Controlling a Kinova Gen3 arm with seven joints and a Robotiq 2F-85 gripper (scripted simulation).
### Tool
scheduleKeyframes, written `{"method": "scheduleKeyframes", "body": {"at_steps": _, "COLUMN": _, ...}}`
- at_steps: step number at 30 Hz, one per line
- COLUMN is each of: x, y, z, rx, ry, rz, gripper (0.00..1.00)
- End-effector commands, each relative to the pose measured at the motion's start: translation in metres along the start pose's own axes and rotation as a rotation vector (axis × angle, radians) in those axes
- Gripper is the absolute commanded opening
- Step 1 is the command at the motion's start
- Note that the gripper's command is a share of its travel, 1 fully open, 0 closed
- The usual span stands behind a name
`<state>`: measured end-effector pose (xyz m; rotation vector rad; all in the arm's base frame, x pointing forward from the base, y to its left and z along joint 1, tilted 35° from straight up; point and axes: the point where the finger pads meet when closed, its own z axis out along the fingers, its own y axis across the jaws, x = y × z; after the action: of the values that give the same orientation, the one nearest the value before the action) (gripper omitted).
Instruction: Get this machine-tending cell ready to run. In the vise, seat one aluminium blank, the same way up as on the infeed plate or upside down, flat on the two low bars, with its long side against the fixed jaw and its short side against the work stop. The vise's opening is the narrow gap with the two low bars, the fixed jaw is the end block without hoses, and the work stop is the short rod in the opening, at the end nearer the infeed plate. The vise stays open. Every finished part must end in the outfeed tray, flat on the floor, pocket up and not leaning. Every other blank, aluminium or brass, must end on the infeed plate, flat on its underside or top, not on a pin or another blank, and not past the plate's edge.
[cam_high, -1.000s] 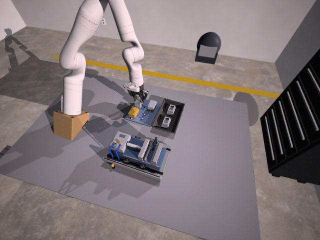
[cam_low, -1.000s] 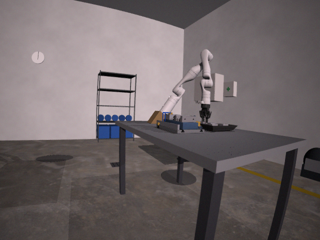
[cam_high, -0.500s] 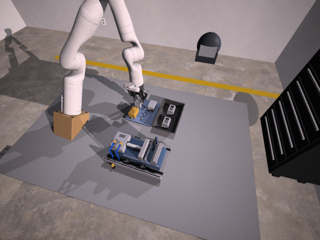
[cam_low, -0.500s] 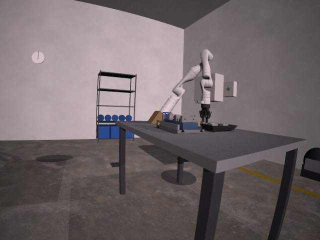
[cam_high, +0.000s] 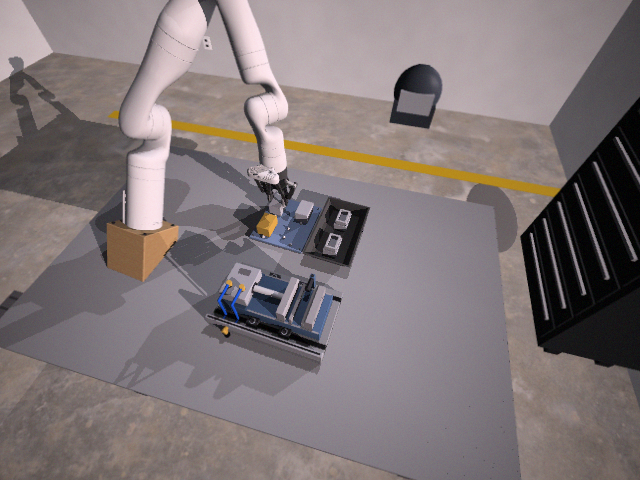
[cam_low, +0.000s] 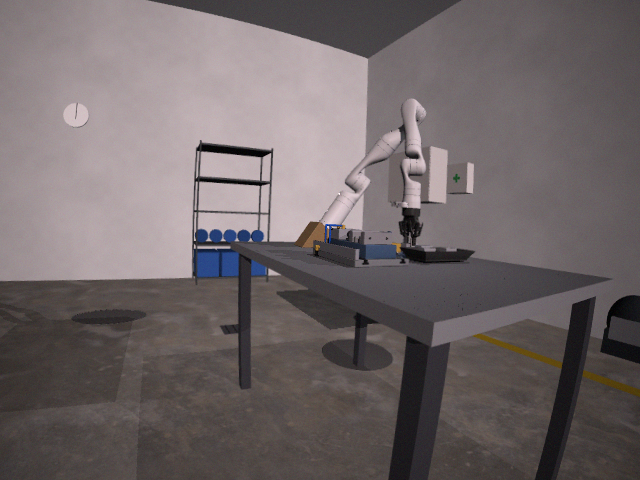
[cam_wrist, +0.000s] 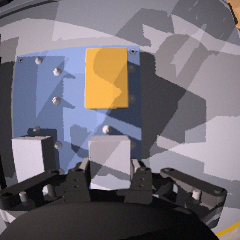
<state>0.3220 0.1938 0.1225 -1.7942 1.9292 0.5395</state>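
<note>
My gripper (cam_wrist: 110, 166) is shut on an aluminium blank (cam_wrist: 109, 161) on the blue infeed plate (cam_wrist: 75, 105); it also shows in the top view (cam_high: 279, 202). A second aluminium blank (cam_wrist: 30, 157) lies on the plate to the left; in the top view it sits at the plate's far side (cam_high: 304, 208). A brass blank (cam_wrist: 106, 77) lies flat on the plate further ahead, and shows in the top view (cam_high: 266, 223). Two finished parts (cam_high: 342, 218) (cam_high: 331, 243) lie pocket up in the black outfeed tray (cam_high: 337, 231). The vise (cam_high: 278, 302) stands open, its gap (cam_high: 302, 301) empty.
Several locating pins (cam_wrist: 56, 100) stick up from the infeed plate. The arm's tan pedestal (cam_high: 140, 248) stands left of the plate. A black drawer cabinet (cam_high: 589, 248) stands at the right. The vise has blue hoses (cam_high: 230, 302) at its left end.
</note>
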Motion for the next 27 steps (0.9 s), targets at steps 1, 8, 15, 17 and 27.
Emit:
{"method": "scheduleKeyframes", "body": {"at_steps": 1, "x": 0.0001, "y": -0.0003, "z": 0.0003, "rx": 0.0, "ry": 0.0, "rz": 0.0, "gripper": 0.0}}
{"method": "scheduleKeyframes", "body": {"at_steps": 8, "x": 0.0001, "y": -0.0003, "z": 0.0003, "rx": 0.0, "ry": 0.0, "rz": 0.0, "gripper": 0.0}}
{"method": "scheduleKeyframes", "body": {"at_steps": 15, "x": 0.0001, "y": -0.0003, "z": 0.0003, "rx": 0.0, "ry": 0.0, "rz": 0.0, "gripper": 0.0}}
{"method": "scheduleKeyframes", "body": {"at_steps": 17, "x": 0.0001, "y": -0.0003, "z": 0.0003, "rx": 0.0, "ry": 0.0, "rz": 0.0, "gripper": 0.0}}
{"method": "scheduleKeyframes", "body": {"at_steps": 27, "x": 0.0001, "y": -0.0003, "z": -0.0049, "rx": 0.0, "ry": 0.0, "rz": 0.0, "gripper": 0.0}}
